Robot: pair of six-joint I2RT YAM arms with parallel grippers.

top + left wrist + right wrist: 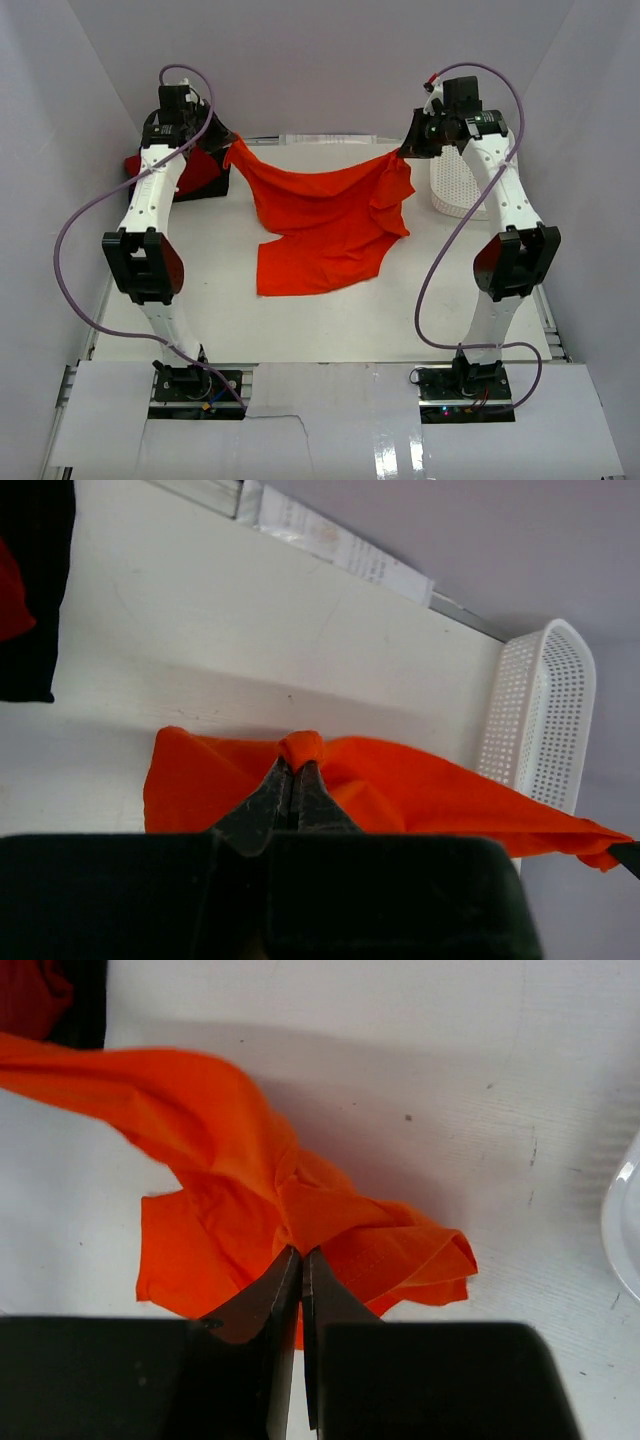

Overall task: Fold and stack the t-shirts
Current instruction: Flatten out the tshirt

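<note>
The bright orange t-shirt (325, 215) hangs stretched between both arms above the table's back half, its lower part trailing onto the table. My left gripper (228, 146) is shut on its left corner, seen as a small orange bunch (301, 746) at the fingertips (296, 768). My right gripper (400, 154) is shut on the right corner, with crumpled orange cloth (300, 1210) spilling past the jaws. A crimson red t-shirt (195, 172) lies on a black t-shirt (212, 191) at the back left, partly hidden by the left arm.
A white perforated basket (452, 188) stands at the back right, behind the right arm; the left wrist view shows the basket (540, 710) too. White walls close in the back and both sides of the table (330, 320).
</note>
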